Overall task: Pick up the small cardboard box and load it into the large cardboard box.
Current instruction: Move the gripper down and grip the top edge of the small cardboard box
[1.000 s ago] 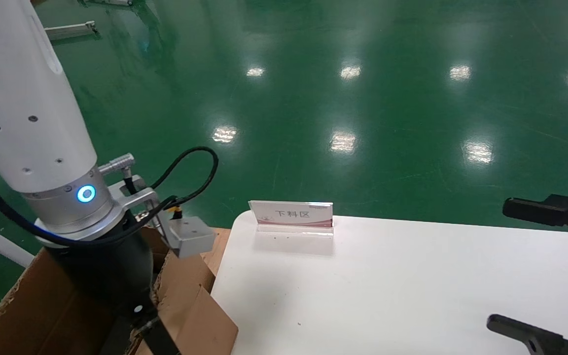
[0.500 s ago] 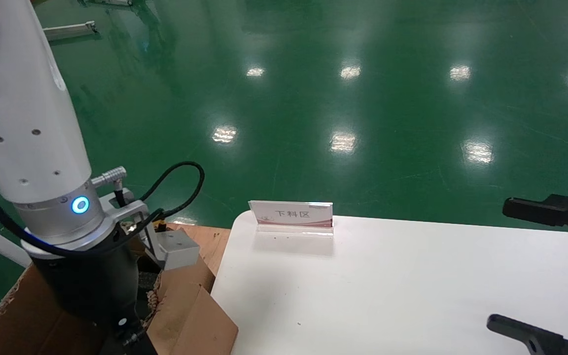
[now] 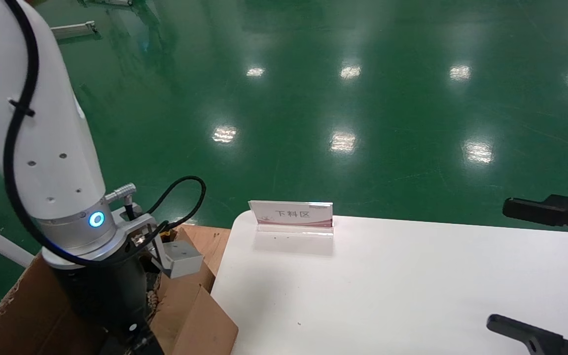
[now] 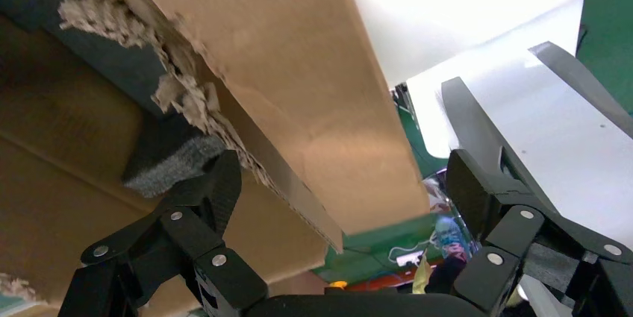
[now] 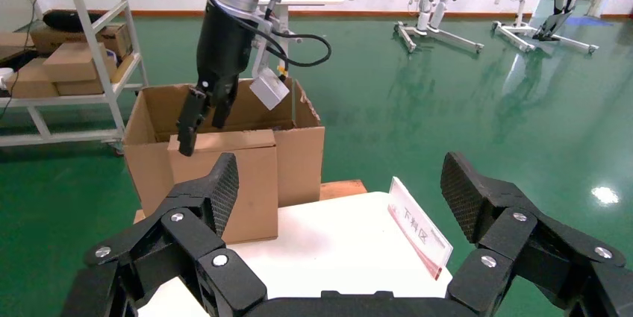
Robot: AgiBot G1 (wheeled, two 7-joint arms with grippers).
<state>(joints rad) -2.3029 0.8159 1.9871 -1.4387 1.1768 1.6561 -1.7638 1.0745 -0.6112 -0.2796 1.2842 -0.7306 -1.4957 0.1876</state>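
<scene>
With the left gripper (image 4: 340, 127) spread wide and empty astride a ragged flap of the large cardboard box (image 5: 224, 168), and the right gripper (image 5: 340, 175) parked open over the white table (image 3: 412, 276), the small cardboard box showed in no view, though it was probably light, stiff and smooth, best pinched across opposite flat sides.

Big brown corrugated cardboard carton (image 3: 185, 315) with ragged paler torn edges and dark grey foam padding (image 4: 168, 171). Plain white tabletop (image 3: 412, 286). Glossy green floor (image 3: 313, 98). White sign (image 3: 291, 215) with a red band. Black end effectors (image 4: 340, 205) (image 5: 336, 198).
</scene>
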